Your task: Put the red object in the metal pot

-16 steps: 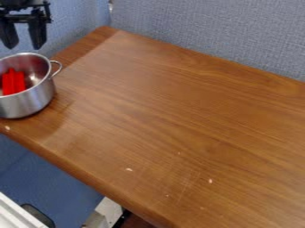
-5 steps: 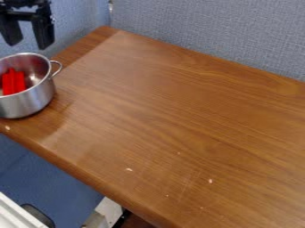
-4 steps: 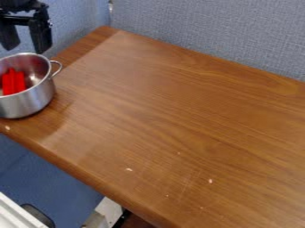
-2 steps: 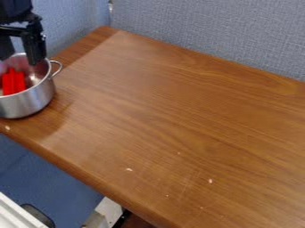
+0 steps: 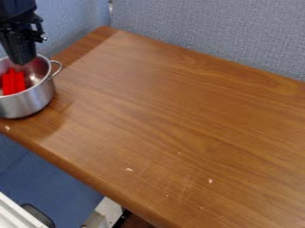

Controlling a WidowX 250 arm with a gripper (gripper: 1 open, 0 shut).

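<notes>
In the camera view, the hand point(image 5: 21, 55) has come down from above the table's far-left corner, its fingers, spread a second ago, now drawn together over the back rim of the metal pot point(image 5: 28, 96). The red object point(image 5: 13, 82) lies inside the pot. The pot sits close to the left edge of the table point(image 5: 179, 116); the wood to its right is open. The fingertips blur against the pot rim, and the frame's top crops the arm.

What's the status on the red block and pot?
Gripper shut, empty, pointing down just above the metal pot rim. Red object already inside the pot. Nothing else on the table.
</notes>
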